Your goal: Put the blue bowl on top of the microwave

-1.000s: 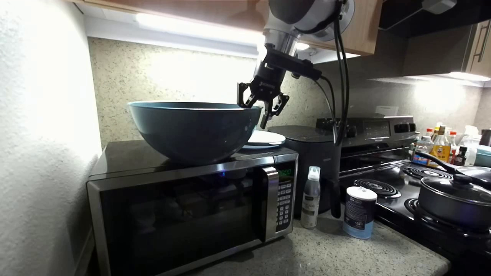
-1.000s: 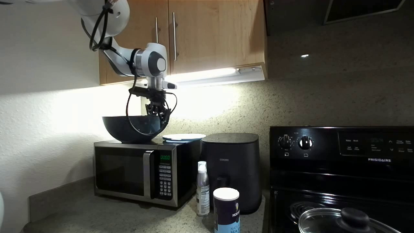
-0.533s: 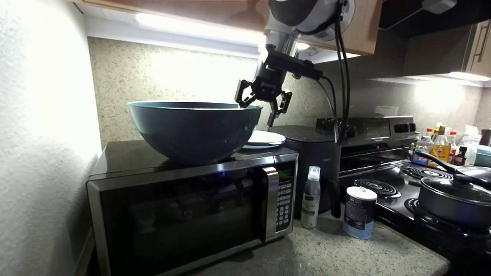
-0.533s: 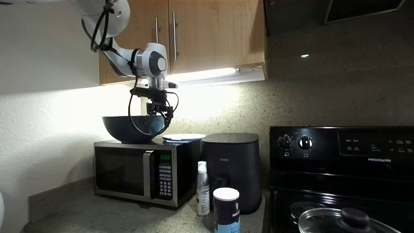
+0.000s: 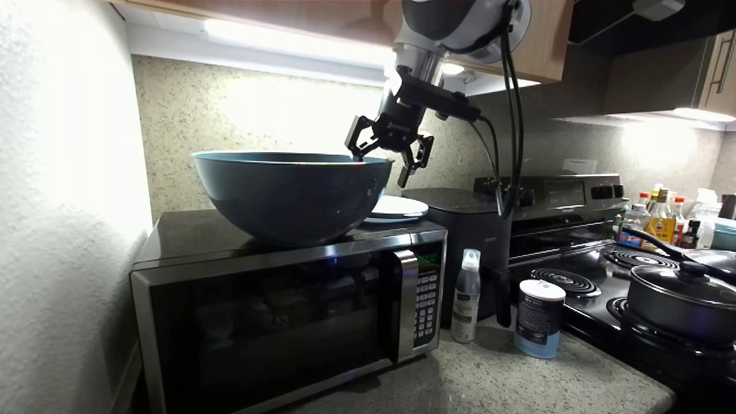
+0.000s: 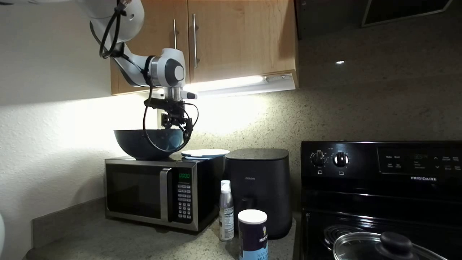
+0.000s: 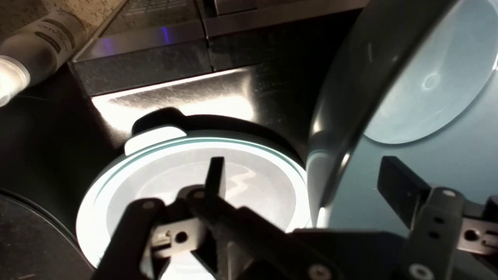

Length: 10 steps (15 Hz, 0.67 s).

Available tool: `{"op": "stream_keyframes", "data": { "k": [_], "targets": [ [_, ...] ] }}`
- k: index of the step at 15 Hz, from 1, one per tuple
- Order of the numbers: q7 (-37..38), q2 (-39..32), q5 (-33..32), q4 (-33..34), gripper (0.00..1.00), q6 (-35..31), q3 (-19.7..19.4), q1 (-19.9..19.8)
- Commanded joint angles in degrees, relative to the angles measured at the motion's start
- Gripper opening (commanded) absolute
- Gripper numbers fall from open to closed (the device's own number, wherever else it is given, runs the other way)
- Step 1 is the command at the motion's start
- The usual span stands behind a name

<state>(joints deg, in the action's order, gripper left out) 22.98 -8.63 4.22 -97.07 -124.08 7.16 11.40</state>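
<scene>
The blue bowl (image 5: 293,201) sits upright on top of the microwave (image 5: 270,322). Both show in an exterior view, bowl (image 6: 144,144) and microwave (image 6: 135,189). My gripper (image 5: 380,168) is open at the bowl's rim on the plate side. In the wrist view the open fingers (image 7: 305,171) straddle the bowl's wall (image 7: 346,85). One finger is over the inside of the bowl, the other outside it over the plate. Gaps show between both fingers and the wall. In an exterior view the near rim hides the inner fingertip. A cable partly covers the gripper (image 6: 177,125).
A pale-blue plate (image 5: 399,208) lies on the microwave beside the bowl. A black appliance (image 6: 258,191) stands next to the microwave. A spray bottle (image 5: 466,296) and a salt canister (image 5: 539,319) stand on the counter. A cabinet (image 6: 242,39) hangs overhead; the stove (image 6: 379,169) is beyond.
The gripper's fingers have spread wider apart. The hand has shifted only slightly, with the inner fingertip a little higher. The bowl and microwave have not moved.
</scene>
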Motion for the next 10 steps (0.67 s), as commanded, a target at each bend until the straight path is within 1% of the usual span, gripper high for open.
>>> {"op": "stream_keyframes", "data": {
  "k": [1,4,7,8,9,10],
  "targets": [
    [-6.74,0.56,3.67,-1.1,1.0,-5.22,2.22,0.34],
    [-11.46,0.29,6.54,-0.89,1.0,-8.37,4.01,0.75],
    [-14.21,0.03,8.83,-0.69,1.0,-9.08,5.12,0.95],
    [-13.42,0.0,7.57,-0.78,1.0,-9.27,4.98,1.21],
    [-11.27,-0.19,6.67,-0.03,1.0,-7.51,4.7,1.33],
    [-11.34,-0.21,6.67,-0.03,1.0,-7.55,4.75,1.4]
  ]
}}
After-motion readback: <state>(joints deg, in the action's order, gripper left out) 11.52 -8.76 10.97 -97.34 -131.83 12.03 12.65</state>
